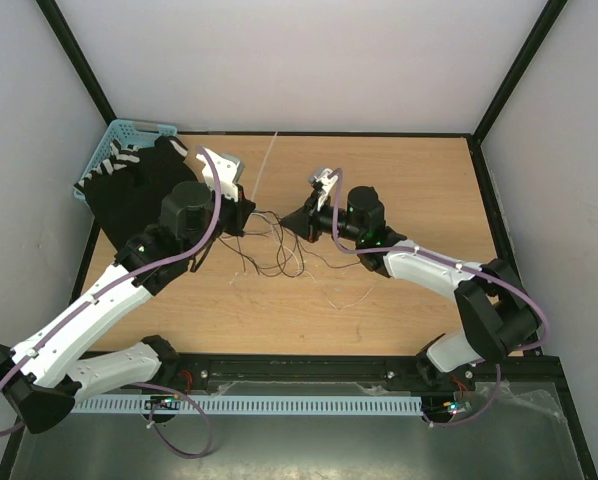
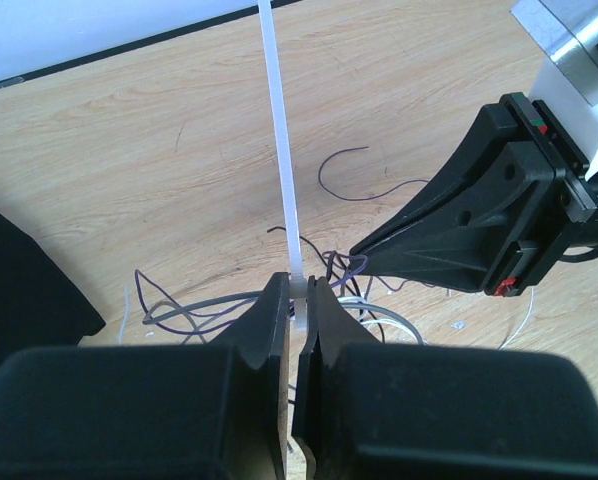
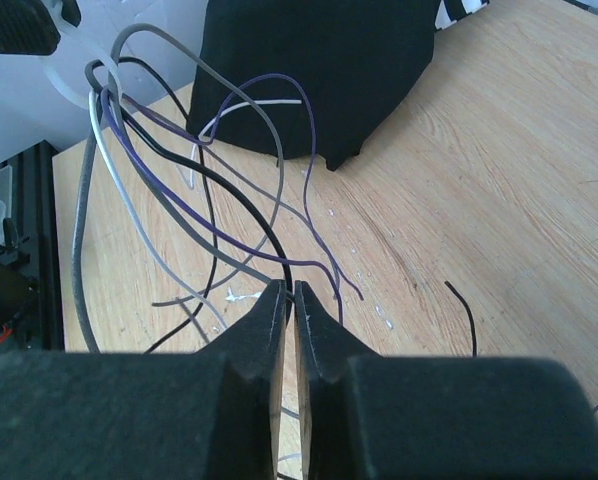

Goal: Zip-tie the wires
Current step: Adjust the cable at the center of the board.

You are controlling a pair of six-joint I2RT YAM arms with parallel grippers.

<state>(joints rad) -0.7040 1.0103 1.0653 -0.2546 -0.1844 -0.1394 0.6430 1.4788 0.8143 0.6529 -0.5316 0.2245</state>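
**Tightening the zip tie round the wires**

The zip tie point(image 2: 284, 150) is pinched near its lower end by the left hand point(image 2: 299, 290), whose jaws are pressed on the white strip. The rest of the strip stands straight up and away from that hand. The wires point(image 1: 277, 252) hang in a loose tangle above the bench point(image 1: 409, 290) between the two arms, with some strands raised in arching loops just in front of the right hand point(image 3: 289, 295). That hand's jaws are drawn almost together at the tangle; whether a strand is caught between them cannot be told.

The tie is already looped round the bundle, so tightening is judged to be the step in hand. Next, the strands would need to be held as one bunch while the strip's free end is pulled to tighten the loop round them. Fine alignment is called for, since thin strands slip aside easily.
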